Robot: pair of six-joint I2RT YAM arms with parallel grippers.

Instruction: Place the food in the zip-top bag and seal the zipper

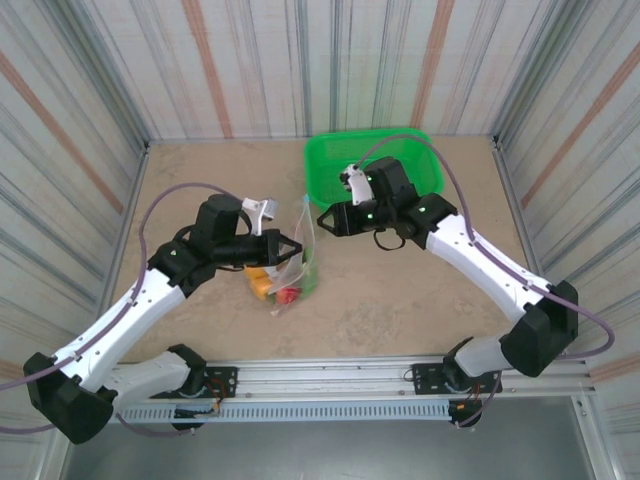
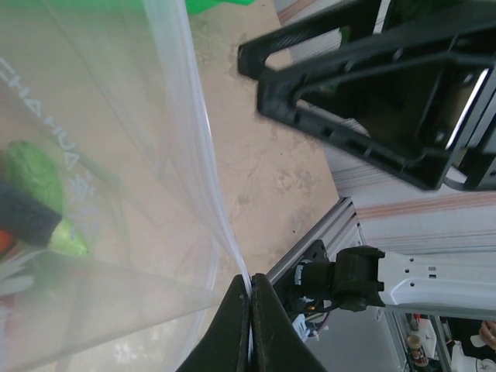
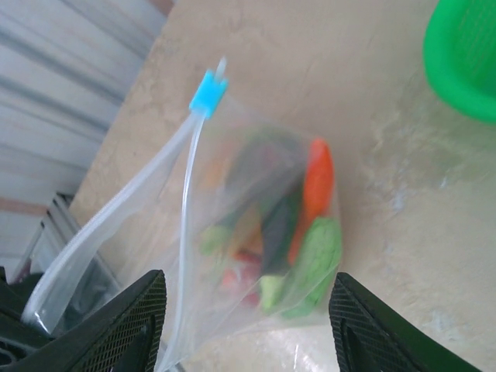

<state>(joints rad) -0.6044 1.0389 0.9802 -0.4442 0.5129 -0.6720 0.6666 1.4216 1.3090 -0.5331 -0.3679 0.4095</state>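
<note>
The clear zip-top bag hangs upright at the table's middle, with the food bunched at its bottom. In the right wrist view the bag shows an orange piece, a green cucumber and dark and red pieces. The zipper runs as two pale strips that part from a blue slider. My left gripper is shut on the zipper edge. My right gripper stands open just right of the bag, apart from it.
A green mesh basket stands at the back right, behind the right gripper; its rim shows in the right wrist view. Striped walls enclose the table. An aluminium rail runs along the near edge.
</note>
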